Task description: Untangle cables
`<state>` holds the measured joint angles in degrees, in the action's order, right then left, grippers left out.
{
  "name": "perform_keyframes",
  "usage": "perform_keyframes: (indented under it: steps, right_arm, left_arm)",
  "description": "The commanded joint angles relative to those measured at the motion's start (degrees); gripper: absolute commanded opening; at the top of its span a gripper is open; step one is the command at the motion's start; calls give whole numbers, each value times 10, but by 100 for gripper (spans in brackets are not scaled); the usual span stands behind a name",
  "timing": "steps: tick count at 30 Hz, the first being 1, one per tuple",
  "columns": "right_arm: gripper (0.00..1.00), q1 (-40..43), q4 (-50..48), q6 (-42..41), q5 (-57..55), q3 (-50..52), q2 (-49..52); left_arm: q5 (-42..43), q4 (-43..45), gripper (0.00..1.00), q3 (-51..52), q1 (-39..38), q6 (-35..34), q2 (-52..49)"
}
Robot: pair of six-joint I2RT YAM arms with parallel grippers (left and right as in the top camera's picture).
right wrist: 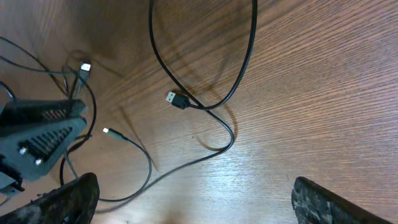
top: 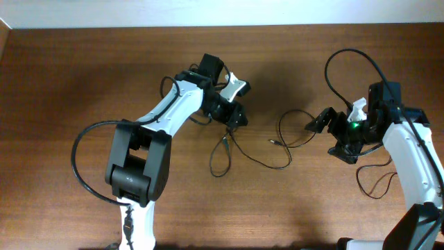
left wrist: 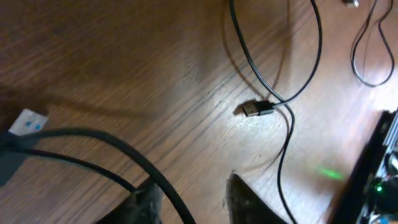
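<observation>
Several thin black cables (top: 258,162) lie in loose loops on the wooden table between my two grippers. My left gripper (top: 234,117) hovers over their left end. Its jaws stand apart in the left wrist view (left wrist: 196,205), and a thicker black cable (left wrist: 124,148) runs through the gap beside the left finger (left wrist: 146,204). A USB plug (left wrist: 255,109) lies just ahead. My right gripper (top: 313,125) points left at the loops and is wide open (right wrist: 199,211) with nothing between its fingers. Ahead of it lie a USB plug (right wrist: 177,99) and a small metallic plug tip (right wrist: 107,130).
A USB plug's metal end sits on the cable at the left. Another thin wire loop (top: 374,186) lies by the right arm's base. The left gripper's body (right wrist: 43,134) shows at the left of the right wrist view. The table's far edge (top: 222,26) runs along the top.
</observation>
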<state>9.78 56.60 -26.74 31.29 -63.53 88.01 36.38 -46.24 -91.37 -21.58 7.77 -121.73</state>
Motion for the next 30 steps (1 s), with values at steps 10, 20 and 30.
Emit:
perform_keyframes:
  steps: [10,20,30]
  right_arm:
    - [98,4,0,4,-5,0,-11]
    - [98,4,-5,-6,-1,0,-11]
    - [98,-144,-6,246,54,0,-11]
  left_arm:
    - [-6,-3,0,3,4,-7,-3]
    - [104,-9,0,3,50,-191,-3]
    - [32,-2,0,3,50,-247,-3]
